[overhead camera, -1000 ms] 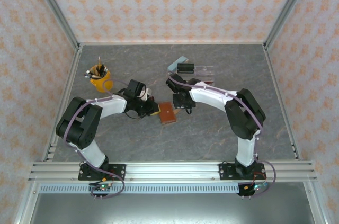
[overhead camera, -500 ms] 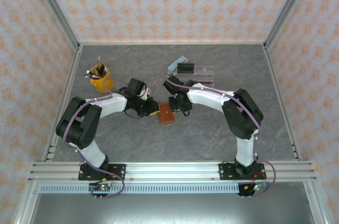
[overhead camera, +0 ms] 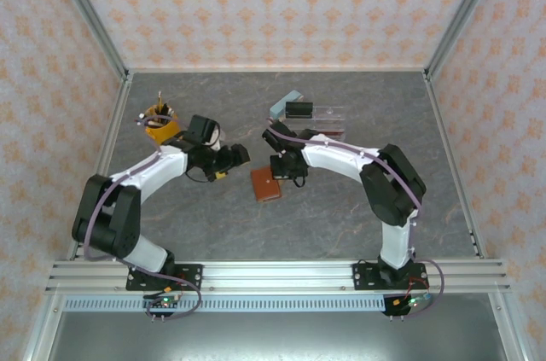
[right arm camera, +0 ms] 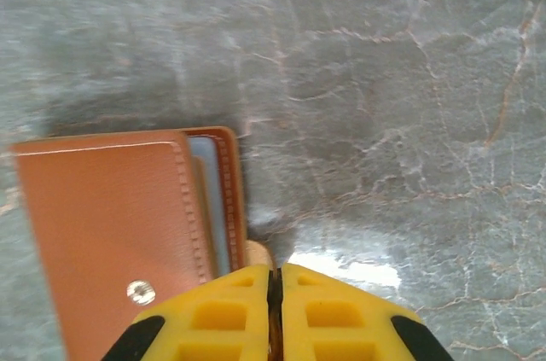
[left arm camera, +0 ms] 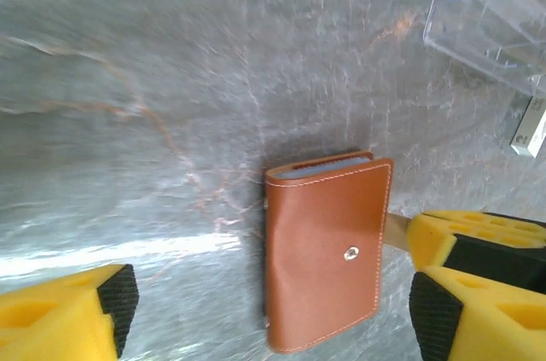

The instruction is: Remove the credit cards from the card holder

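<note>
The card holder, a reddish-brown leather wallet with a metal snap, lies closed and flat on the grey table. It also shows in the left wrist view and the right wrist view. Light blue inner layers peek from its edge; the credit cards are hidden inside. My left gripper is open, just left of the holder and holding nothing. My right gripper is shut at the holder's right edge on a narrow tan tab sticking out there.
A clear acrylic organiser with a black box and a light blue block stands behind the holder. A yellow cup of pens is at the back left. A small white tag lies near the organiser.
My left gripper has let go of the holder, opened wide and drawn back to the left. My right gripper has shut at the holder's right edge.
</note>
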### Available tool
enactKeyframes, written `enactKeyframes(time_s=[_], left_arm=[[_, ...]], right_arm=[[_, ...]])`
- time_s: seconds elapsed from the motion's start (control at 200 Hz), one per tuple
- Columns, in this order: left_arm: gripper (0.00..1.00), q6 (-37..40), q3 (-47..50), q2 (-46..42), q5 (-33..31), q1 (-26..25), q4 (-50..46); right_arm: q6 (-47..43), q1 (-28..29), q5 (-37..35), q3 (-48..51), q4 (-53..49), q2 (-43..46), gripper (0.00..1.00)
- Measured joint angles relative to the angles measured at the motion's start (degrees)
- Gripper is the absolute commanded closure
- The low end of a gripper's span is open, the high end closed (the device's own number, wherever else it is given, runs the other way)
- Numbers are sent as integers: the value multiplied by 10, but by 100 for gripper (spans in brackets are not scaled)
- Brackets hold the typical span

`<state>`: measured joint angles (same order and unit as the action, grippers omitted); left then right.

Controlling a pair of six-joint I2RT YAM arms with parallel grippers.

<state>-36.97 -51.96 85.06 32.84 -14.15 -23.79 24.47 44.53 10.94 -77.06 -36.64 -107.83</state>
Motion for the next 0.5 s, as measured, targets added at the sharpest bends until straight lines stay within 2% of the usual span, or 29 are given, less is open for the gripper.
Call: enactKeyframes(time_s=[0.08,0.25,0.5], left_arm=[[0,11,0,-43,-24,21,-23],[0,24,0,-119,-60,45,-63],[0,26,0,-139,-113,57,-105]], right_arm=[[-1,7,11,-15,0,13,91],[10,23,32,-54,5,35,91],[37,38,76,-72,49,38,91]])
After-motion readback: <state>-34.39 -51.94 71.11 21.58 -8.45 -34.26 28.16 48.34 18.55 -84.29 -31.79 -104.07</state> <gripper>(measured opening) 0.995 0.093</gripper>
